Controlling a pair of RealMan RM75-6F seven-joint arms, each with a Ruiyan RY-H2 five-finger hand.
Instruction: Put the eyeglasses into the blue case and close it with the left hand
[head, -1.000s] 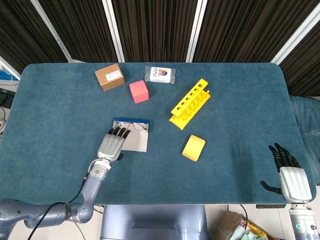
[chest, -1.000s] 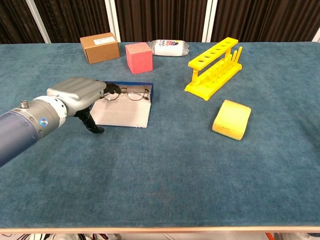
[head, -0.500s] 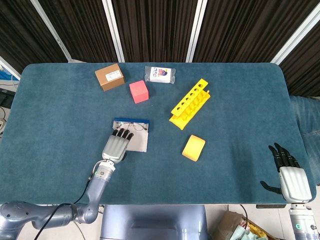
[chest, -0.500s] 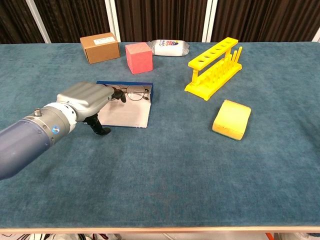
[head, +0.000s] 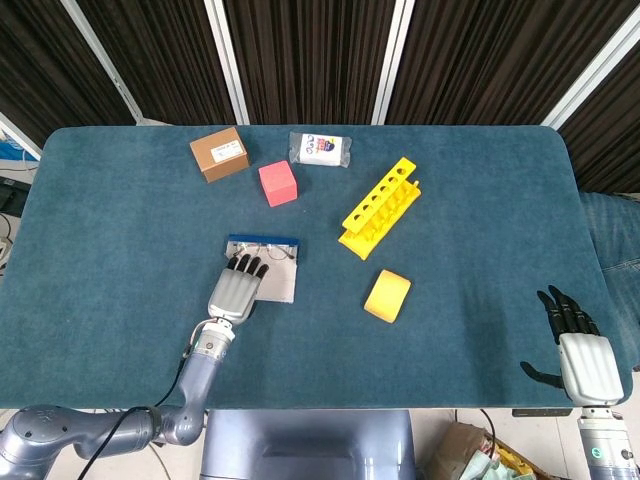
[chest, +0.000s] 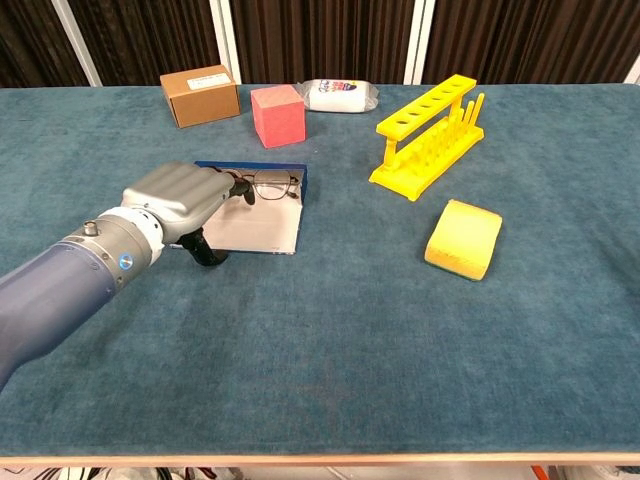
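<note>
**Glasses in the tray, lid not yet folded**

My left hand (chest: 175, 195) hovers low over the near flap of the open blue eyeglass case (chest: 255, 225), fingers extended side by side towards the thin wire-framed eyeglasses (chest: 268, 186), thumb tucked beneath near the cloth. Whether the fingertips touch the frame I cannot tell. The glasses lie in the case's far half, against its blue rim.

I judge the glasses light and delicate: thin wire and lenses that would bend or smear under a squeeze, so I would nudge only at the bridge or a temple hinge. The case flap looks stiff and flat; its near edge, beside my thumb, is where I would get under it to fold it over.

Room is good. The pink foam cube (head: 278, 183) and brown cardboard box (head: 220, 153) sit well behind the case, the yellow test-tube rack (head: 380, 207) and yellow sponge (head: 387, 295) well to its right. My right hand (head: 583, 352) hovers at the table's near right edge, fingers loosely apart, holding nothing.
</note>
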